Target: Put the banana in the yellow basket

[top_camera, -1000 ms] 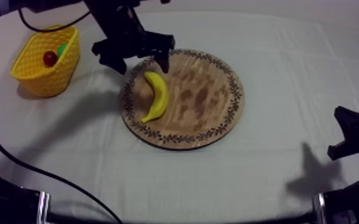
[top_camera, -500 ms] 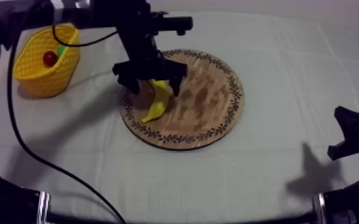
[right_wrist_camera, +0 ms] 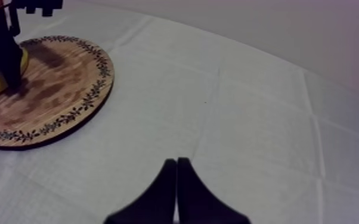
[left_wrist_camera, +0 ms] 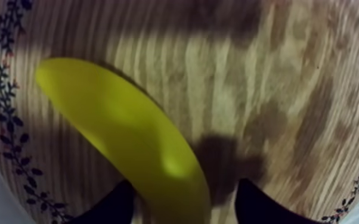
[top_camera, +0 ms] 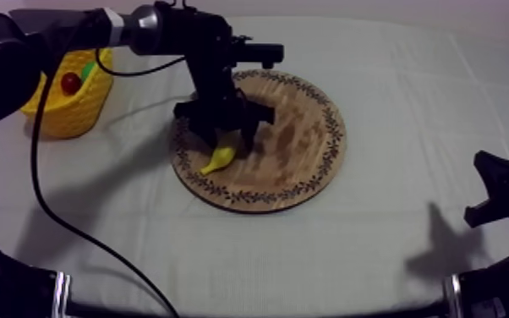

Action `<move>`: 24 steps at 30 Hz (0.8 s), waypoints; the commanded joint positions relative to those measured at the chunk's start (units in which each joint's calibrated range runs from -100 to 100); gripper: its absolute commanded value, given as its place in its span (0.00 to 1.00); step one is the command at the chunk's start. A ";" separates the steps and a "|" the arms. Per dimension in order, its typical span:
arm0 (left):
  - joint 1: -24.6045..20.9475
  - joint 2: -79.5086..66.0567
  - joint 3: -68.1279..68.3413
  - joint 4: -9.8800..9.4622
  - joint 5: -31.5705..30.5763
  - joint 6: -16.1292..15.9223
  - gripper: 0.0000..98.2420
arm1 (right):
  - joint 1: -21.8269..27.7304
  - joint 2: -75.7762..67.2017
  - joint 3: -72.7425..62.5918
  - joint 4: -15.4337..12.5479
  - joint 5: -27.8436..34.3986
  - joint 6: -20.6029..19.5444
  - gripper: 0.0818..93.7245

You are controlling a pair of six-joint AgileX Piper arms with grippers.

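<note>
Holds the left pincer (top_camera: pixel 221 144) spread astride the banana (left_wrist_camera: pixel 128 137), gripping nothing yet: set so for a squeeze across the fruit. Has the banana flat on the wooden board (top_camera: pixel 300 144), right beneath that pincer. Shows, well away from it, the yellow basket (top_camera: pixel 63 114) holding a small red fruit (top_camera: pixel 71 82) and something green (top_camera: pixel 87 69), perhaps a pear. Rests the right pincer (right_wrist_camera: pixel 176 179) pressed together, empty, over the counter (right_wrist_camera: pixel 247 119).

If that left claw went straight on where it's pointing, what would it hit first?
Probably the banana, lying between the open fingers of the left gripper; after that, the wooden board.
</note>
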 commanded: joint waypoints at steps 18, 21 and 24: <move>-0.12 -4.42 0.67 -1.04 3.89 1.62 0.25 | 0.01 0.00 -0.03 -0.03 0.00 -0.01 0.00; -0.33 -9.58 0.99 -2.30 5.81 2.99 0.24 | 0.01 0.00 -0.03 -0.03 0.00 -0.03 0.00; -0.64 -16.36 1.15 -3.95 8.61 4.48 0.25 | 0.01 0.00 -0.03 -0.03 0.00 -0.03 0.00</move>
